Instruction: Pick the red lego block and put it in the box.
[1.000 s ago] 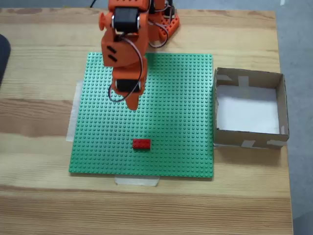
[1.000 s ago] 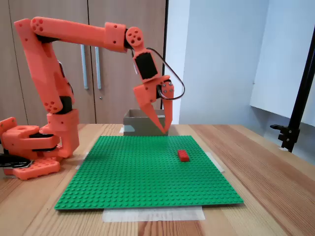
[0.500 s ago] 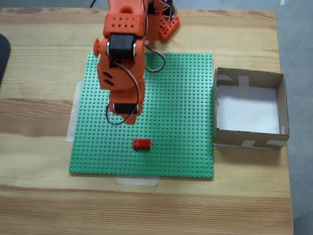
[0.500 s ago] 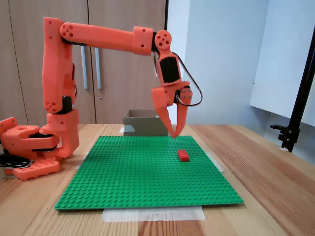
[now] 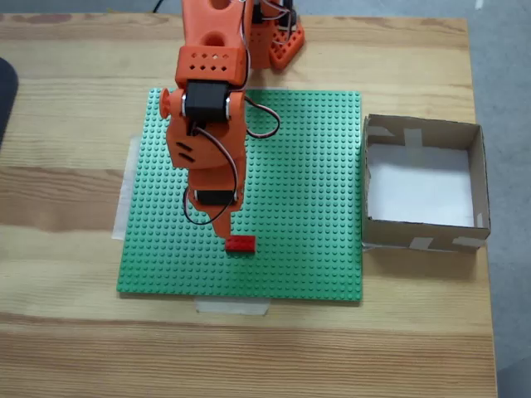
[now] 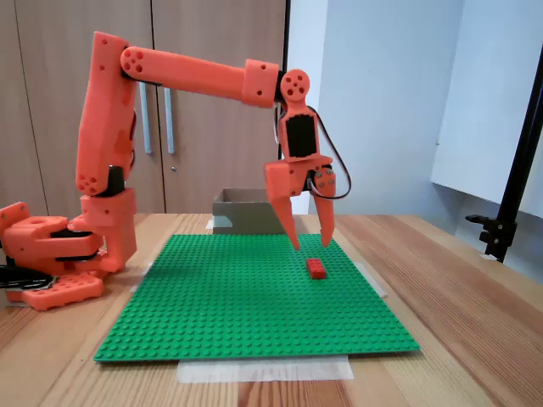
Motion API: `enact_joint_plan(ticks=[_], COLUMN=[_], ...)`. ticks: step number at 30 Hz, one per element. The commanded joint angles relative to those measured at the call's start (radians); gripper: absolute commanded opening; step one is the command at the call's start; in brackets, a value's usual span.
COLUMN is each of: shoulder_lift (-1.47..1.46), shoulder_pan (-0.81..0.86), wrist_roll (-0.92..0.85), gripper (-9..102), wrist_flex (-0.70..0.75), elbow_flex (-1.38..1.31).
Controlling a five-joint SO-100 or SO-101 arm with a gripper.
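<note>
On the green baseplate (image 5: 307,182), toward its near edge in the top-down fixed view, the red block (image 5: 241,244) is lying flat with its studs up — free, nothing touching it. In the side fixed view the block (image 6: 316,268) is sitting on the right part of the baseplate (image 6: 237,305), just below the claw.

The claw (image 6: 311,246) is hanging straight down over the block with its two fingers spread apart, so it is released and gripping nothing. The fingertips are pointing at the plate on either side of the block's line, a little above it. From above, the claw (image 5: 224,235) is partly hiding behind the orange arm (image 5: 206,124), its tip reaching just beside the block's upper left corner.

The box (image 5: 425,184) is standing on the wooden table (image 5: 66,332), touching or nearly touching the baseplate's right edge in the top-down view, its white floor bare. In the side view the box (image 6: 246,212) is showing behind the baseplate — well apart from the block.
</note>
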Motion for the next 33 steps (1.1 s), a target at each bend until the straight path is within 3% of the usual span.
enact_joint_plan(ticks=[1,6,33], shoulder_lift=[-0.006,-0.046,-0.181], shoulder_pan=[-0.012,-0.015,-0.043], wrist_roll=[-0.005,-0.005,0.003], gripper=[26,31,30], wrist_flex=[0.008,0.011,-0.020], elbow_flex=[-0.048,-0.078,-0.155])
